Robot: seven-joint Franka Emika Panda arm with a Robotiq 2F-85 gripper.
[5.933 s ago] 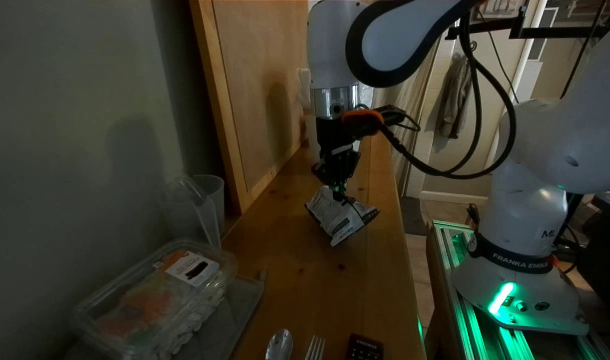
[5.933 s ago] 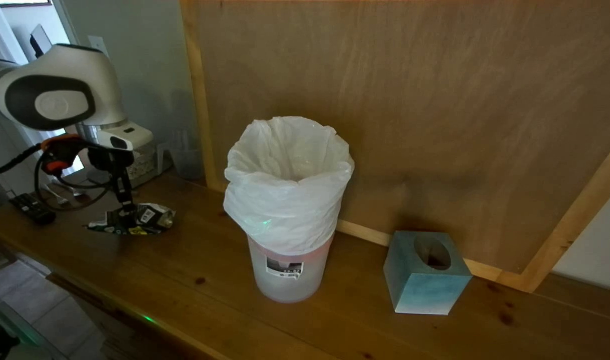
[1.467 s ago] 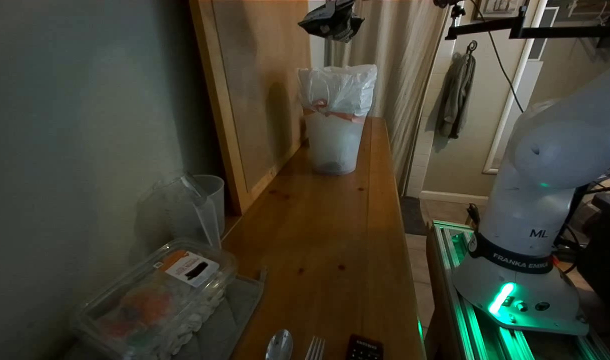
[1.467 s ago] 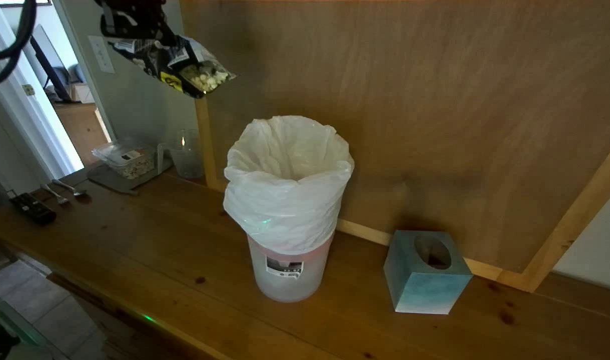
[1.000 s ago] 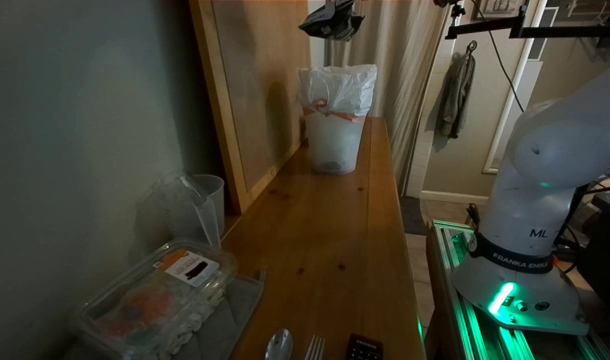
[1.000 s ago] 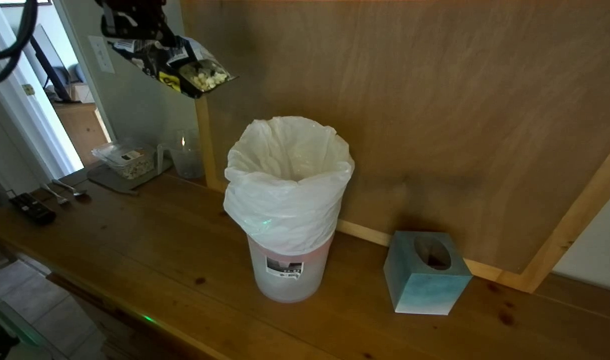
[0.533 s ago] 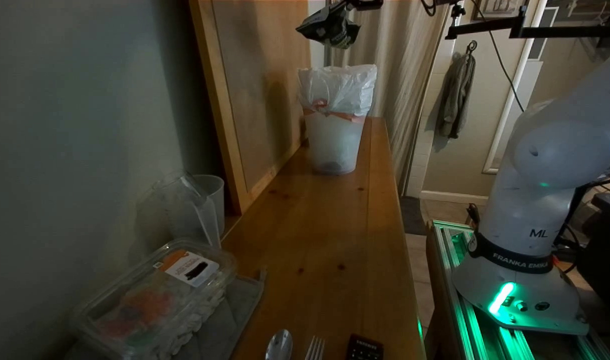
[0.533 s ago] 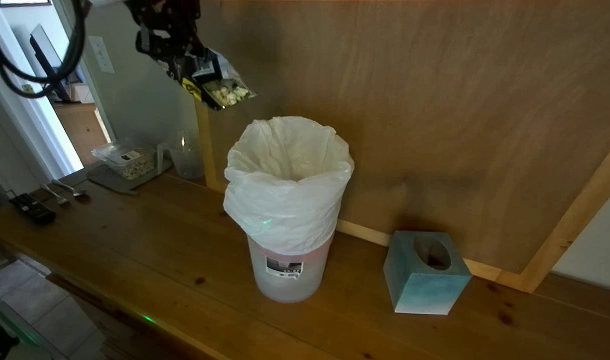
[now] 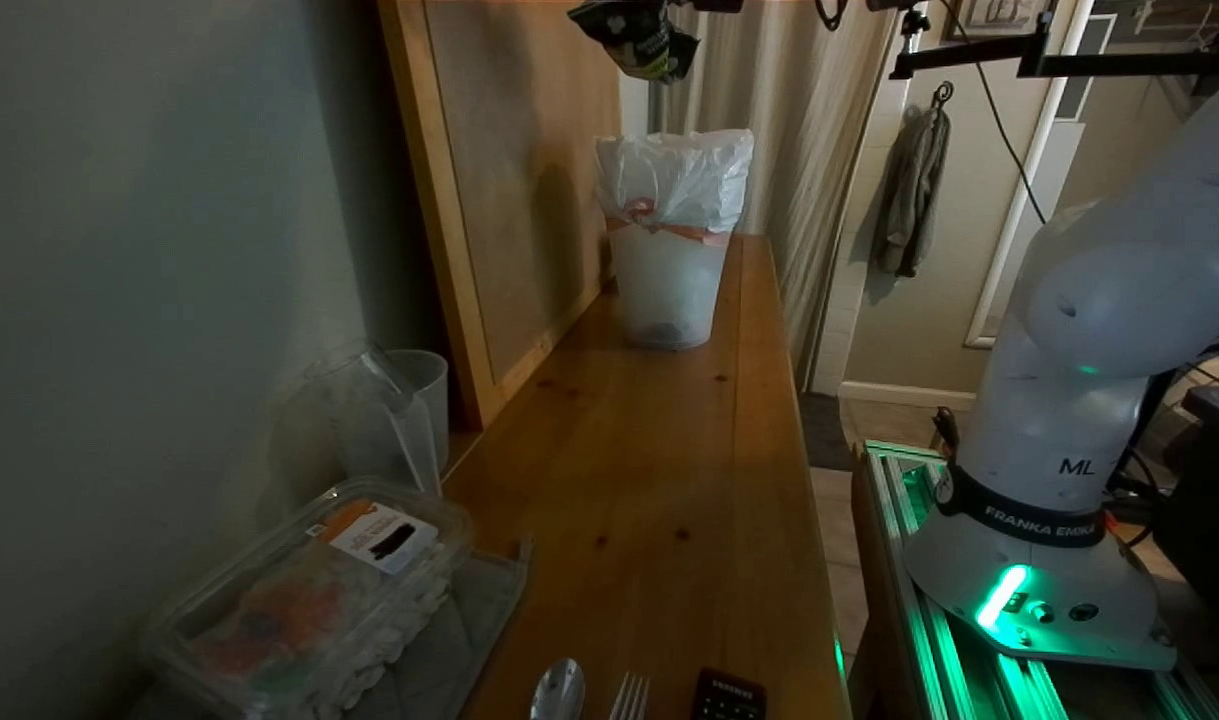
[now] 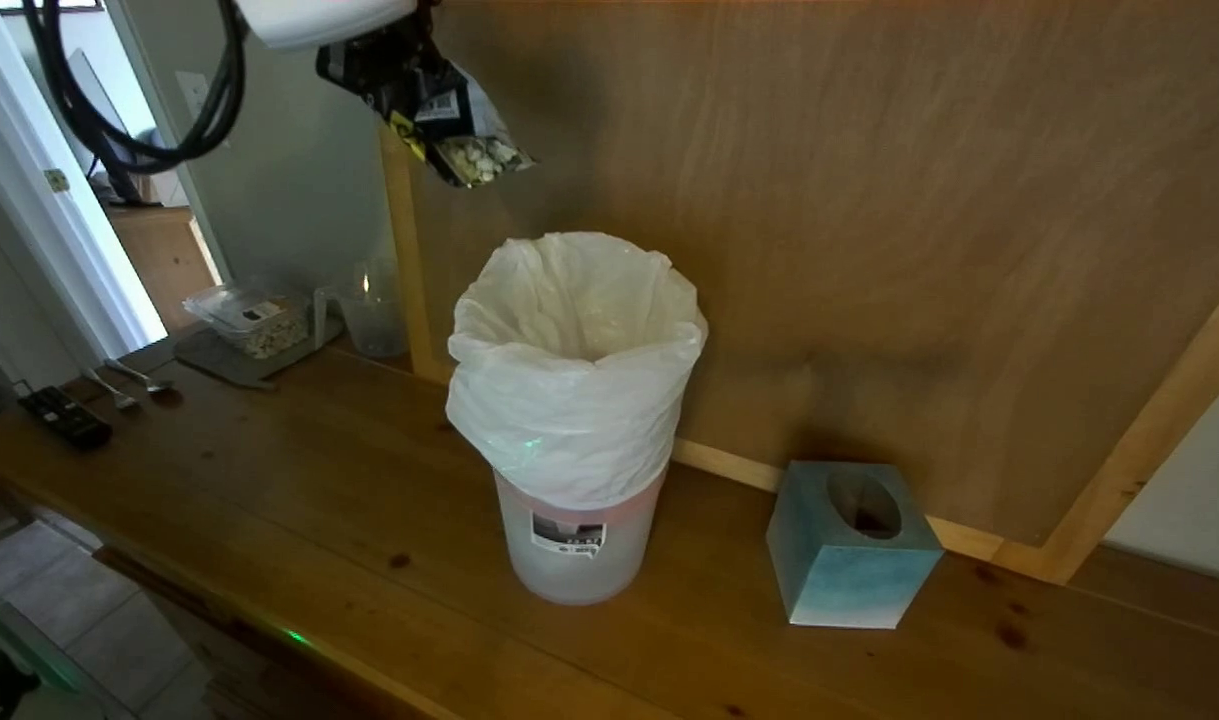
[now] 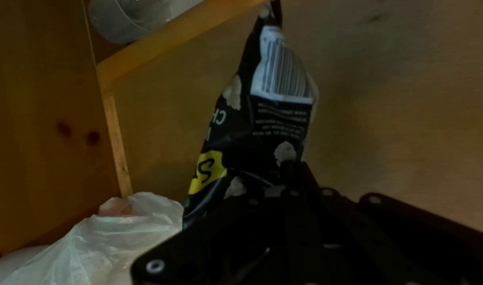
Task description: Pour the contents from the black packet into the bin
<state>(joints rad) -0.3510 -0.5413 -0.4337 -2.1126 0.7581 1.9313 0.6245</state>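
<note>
Wooden desk [image 9: 649,450] runs up the middle in an exterior view, panel [image 9: 529,120] along its left. Toward the far end, upper middle, bin [image 9: 669,290] with liner [image 9: 681,180] folded over its rim. At the top edge, packet [image 9: 641,40], above the bin and a bit left, not touching.

In an exterior view, the packet slants down-right, upper left of the bin and clear of it; popcorn [image 10: 482,158] shows at the low end, can't tell if that end is open. None seen falling.

Wrist view: gripper [image 11: 289,172] clenched on the packet, liner at lower left.

Step looks like lining up the pour, contents apparently not out. Next: bring the low end squarely over the bin's mouth, then tip steeper without losing grip.
</note>
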